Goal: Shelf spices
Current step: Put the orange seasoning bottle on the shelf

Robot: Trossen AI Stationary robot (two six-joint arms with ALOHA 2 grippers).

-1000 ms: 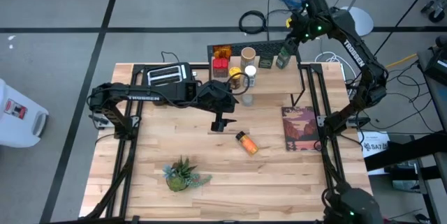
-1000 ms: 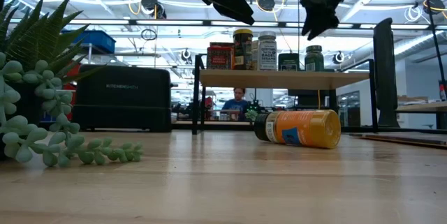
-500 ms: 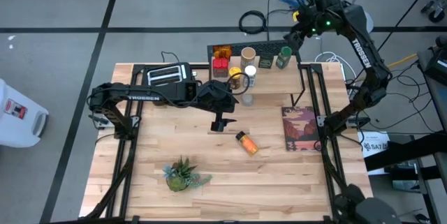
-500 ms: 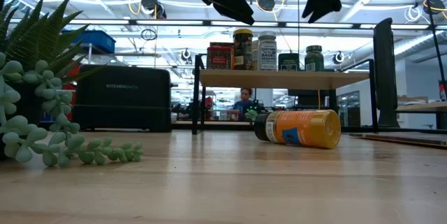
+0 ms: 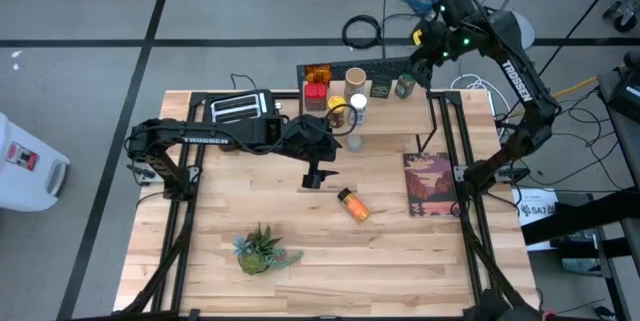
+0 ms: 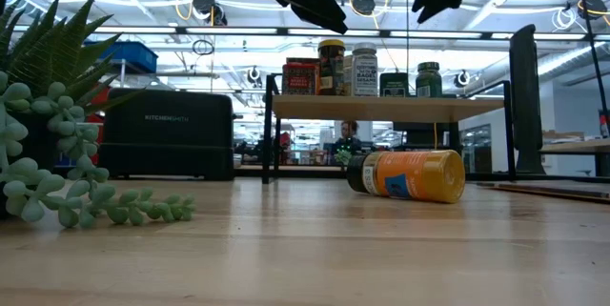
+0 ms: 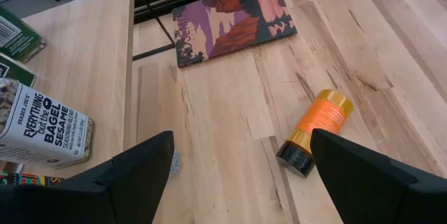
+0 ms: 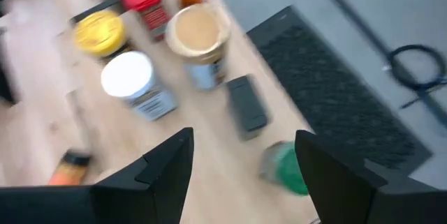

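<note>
The shelf (image 5: 385, 109) stands at the table's far edge. On its plank stand several spices: an amber jar (image 5: 317, 72), a red tin (image 5: 315, 91), a tan-lidded jar (image 8: 198, 32), a white-capped shaker (image 8: 127, 74), a dark square tin (image 8: 246, 103) and a green-lidded jar (image 8: 283, 168). An orange bottle (image 7: 314, 132) lies on its side on the table. My right gripper (image 5: 422, 59) hangs open, high above the shelf's right end, with nothing between its fingers. My left gripper (image 5: 318, 173) waits open above the table, left of the orange bottle.
A black toaster (image 5: 240, 108) stands left of the shelf. A picture book (image 5: 428, 183) lies flat toward the right edge, and a small green plant (image 5: 262, 251) stands near the front. Bare wood lies around the orange bottle (image 5: 352, 204).
My right gripper has risen from just above the green-lidded jar on the shelf's right end and now hangs well clear of it, its fingers as wide apart as before. The jar stays upright on the plank.
</note>
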